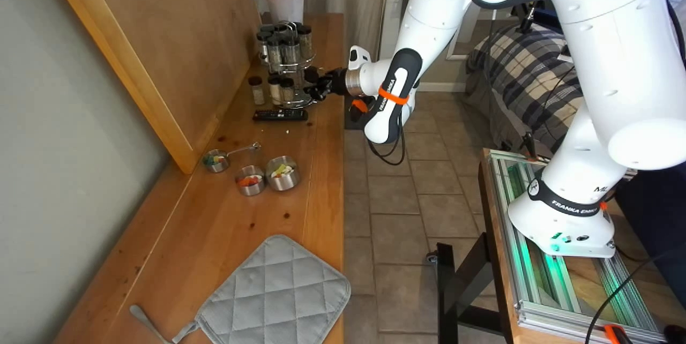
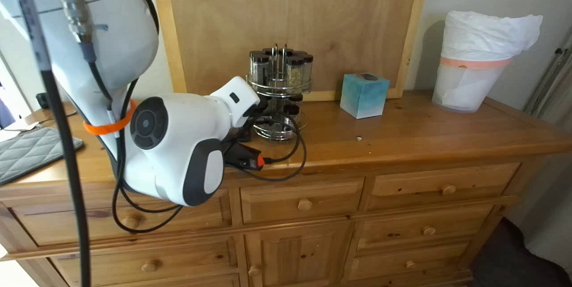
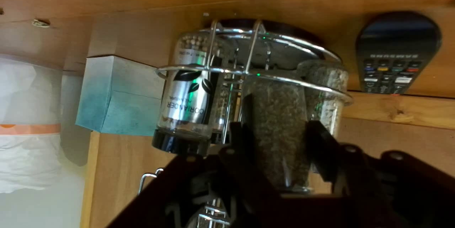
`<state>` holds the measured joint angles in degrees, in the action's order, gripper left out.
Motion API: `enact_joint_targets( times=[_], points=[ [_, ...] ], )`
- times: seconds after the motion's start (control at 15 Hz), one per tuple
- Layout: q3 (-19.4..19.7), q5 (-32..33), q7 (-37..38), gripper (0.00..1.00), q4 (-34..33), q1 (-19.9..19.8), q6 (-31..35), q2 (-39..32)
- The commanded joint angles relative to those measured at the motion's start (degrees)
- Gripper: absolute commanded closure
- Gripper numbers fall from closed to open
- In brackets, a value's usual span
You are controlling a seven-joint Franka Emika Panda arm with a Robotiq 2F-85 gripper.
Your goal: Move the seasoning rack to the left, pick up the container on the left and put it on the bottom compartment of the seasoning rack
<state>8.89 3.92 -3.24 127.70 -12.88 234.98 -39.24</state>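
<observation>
Glass jar (image 3: pixel 279 114), brown flecks inside, and we see the hand (image 3: pixel 279 130) pinching it within the round lower tier of our shiny wire rack (image 2: pixel 277 93)!

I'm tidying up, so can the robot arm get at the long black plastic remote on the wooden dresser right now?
Probably not yet: its black fingers seem closed on a clear glass spice jar in the silvery wire rack. The remote itself lies uncovered beside the rack.

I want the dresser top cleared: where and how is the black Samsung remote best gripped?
Probably across its middle, from straight above, closing on the long edges: the black Samsung remote lies flat, long and narrow. The seasoning rack stands close beside one long edge, so descend carefully there.
</observation>
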Motion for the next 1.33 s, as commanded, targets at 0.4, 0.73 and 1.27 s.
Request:
enact_joint_targets(
  times=[0.4,0.73,1.27],
  points=[
    [-1.04,1.48,3.23,0.77,-1.39,-0.94,-6.23,0.67],
    [-1.32,1.03,3.56,0.77,-2.08,-0.88,-11.37,1.61],
    [-2.90,1.15,6.12,0.77,-2.82,-1.94,-18.47,3.89]
  ],
)
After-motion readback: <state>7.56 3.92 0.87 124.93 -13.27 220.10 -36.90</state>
